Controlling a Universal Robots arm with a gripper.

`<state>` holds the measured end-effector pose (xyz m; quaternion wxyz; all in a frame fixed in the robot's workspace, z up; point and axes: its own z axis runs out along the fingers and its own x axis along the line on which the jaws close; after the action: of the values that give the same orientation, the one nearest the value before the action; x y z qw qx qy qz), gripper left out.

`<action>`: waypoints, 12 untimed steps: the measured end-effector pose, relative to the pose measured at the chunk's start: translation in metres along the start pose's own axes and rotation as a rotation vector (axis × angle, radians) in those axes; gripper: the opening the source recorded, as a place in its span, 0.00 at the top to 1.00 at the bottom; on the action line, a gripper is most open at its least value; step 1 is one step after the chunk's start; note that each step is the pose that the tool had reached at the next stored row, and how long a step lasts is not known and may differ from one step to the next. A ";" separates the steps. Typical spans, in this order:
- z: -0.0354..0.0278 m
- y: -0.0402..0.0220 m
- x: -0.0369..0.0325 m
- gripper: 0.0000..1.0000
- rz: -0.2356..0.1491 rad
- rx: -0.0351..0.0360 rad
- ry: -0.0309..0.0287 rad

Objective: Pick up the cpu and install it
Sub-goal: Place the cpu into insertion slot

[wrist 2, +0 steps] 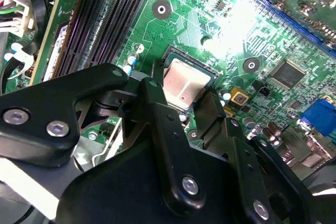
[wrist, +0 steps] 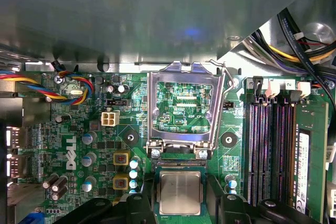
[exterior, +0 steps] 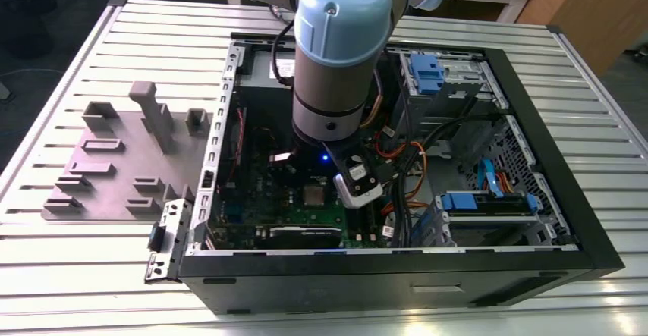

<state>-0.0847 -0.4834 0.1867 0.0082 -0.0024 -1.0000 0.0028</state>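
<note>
The counter carries one open computer case toward its edge on the exterior view's right and one grey holder plate near its edge on the exterior view's left, with one robot arm reaching into the case. Inside the case lie one green board and, in the exterior view, two blue drive brackets. On the board the first wrist view shows one cpu, one hinged metal frame, four long memory slots, two yellow square parts and one white four-hole plug.
</note>
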 end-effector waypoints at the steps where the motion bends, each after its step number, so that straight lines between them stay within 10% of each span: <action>1: 0.0000 0.0000 0.0000 0.53 0.000 0.0000 0.0000; 12: 0.0001 0.0000 0.0000 0.53 0.000 0.0000 0.0000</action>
<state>-0.0847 -0.4834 0.1866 0.0083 -0.0024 -1.0000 0.0028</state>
